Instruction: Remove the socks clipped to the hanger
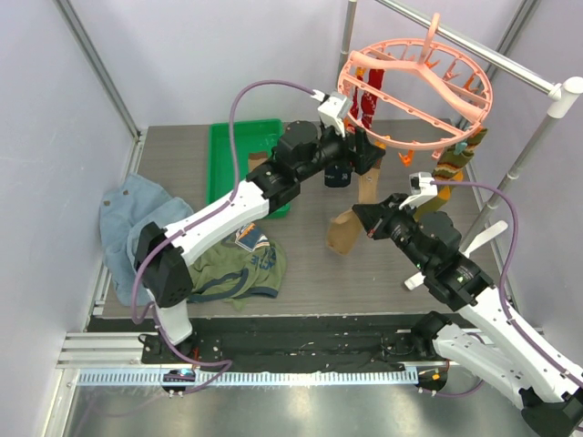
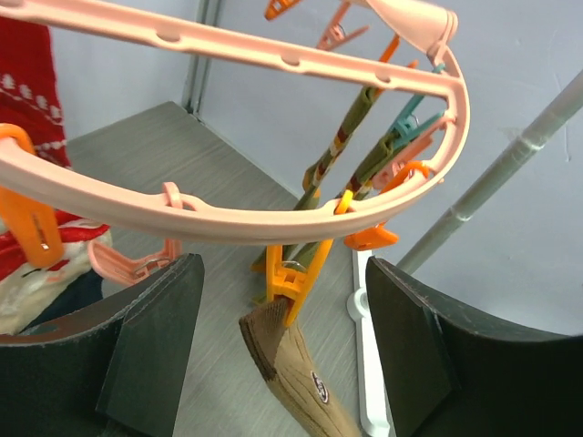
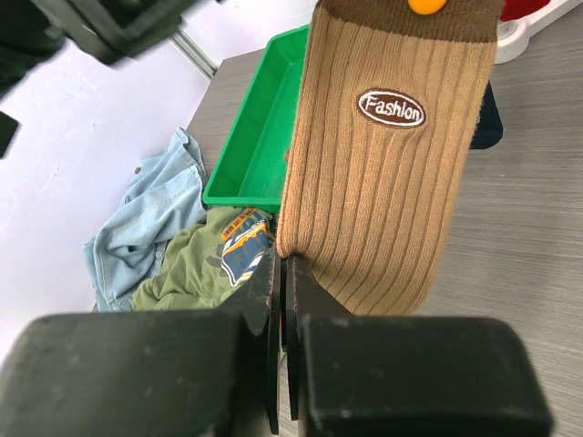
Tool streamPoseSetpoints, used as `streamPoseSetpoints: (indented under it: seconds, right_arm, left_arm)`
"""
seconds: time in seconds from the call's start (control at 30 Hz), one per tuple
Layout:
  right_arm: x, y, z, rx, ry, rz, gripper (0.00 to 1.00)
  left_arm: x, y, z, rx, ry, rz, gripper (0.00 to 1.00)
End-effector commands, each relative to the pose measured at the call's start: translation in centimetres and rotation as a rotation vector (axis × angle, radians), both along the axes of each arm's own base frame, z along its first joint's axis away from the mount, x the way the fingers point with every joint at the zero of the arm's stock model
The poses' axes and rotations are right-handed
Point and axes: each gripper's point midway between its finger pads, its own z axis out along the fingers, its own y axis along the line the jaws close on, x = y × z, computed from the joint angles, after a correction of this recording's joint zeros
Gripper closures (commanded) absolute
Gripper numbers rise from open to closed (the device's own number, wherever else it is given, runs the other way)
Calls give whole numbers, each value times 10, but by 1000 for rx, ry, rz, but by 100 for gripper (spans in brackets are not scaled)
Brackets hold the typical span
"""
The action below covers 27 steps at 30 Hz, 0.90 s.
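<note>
The salmon-pink ring hanger (image 1: pixel 414 86) hangs from the rail at the back right. Clipped to it are a red patterned sock (image 1: pixel 369 100), an olive sock with orange stripes (image 1: pixel 455 166) and a brown-tan sock (image 1: pixel 344 232). My left gripper (image 1: pixel 364 155) is open under the ring. In the left wrist view the gripper (image 2: pixel 282 273) straddles an orange clip (image 2: pixel 301 264) that grips the tan sock's cuff (image 2: pixel 291 364), without touching it. My right gripper (image 1: pixel 363 216) is shut on the lower edge of the tan "Fashion" sock (image 3: pixel 383 182), and its tips (image 3: pixel 284 266) pinch the corner.
A green tray (image 1: pixel 216 164) stands at the back left. The pale blue denim garment (image 1: pixel 123 214) and the olive T-shirt (image 1: pixel 241 269) lie at the front left. The white-and-grey rail stand (image 1: pixel 537 127) and its white foot (image 1: pixel 483 238) are at the right.
</note>
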Motion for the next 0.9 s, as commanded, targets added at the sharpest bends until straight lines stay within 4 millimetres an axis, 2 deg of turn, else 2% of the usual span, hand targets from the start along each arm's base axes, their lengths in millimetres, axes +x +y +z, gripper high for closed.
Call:
streamPoseSetpoints:
  seconds: [0.0,0.23,0.37,0.53,0.63,0.67,0.73,0.77,0.83,0.87]
  right_arm:
    - [-2,2,11,34,-34,9,99]
    - [-3,1,12,41,-36,12,99]
    - [-6,0,11,41,-34,13,99]
    - [-8,-1,11,43,-38,17,99]
    - [-8,-1,12,41,-37,17,99]
    - [-8,-1,13,40,-39,18,99]
    - [-9,-1,14,42,-42,18,99]
    - [-9,-2,15,44,-44,17,99]
    - [-9,-2,12,41,-37,18,99]
    - [-10,-2,11,39,-37,18,99]
  left_arm:
    - [-4,-11,25,-53,-87,-45,25]
    - [-2,-19,18,-37,-101,-48,27]
    - [-1,-22,26,-65,-113,-51,32]
    - [0,-31,25,-76,-102,-76,36]
    - [0,-33,27,-86,-97,-82,43]
    - [1,-32,29,-89,-98,-80,50]
    - [0,-33,29,-91,-97,-80,57]
    - [-1,-33,31,-94,-98,-81,65]
    - [0,-32,32,-100,-92,-75,72]
    - [0,-32,32,-102,-90,-76,81]
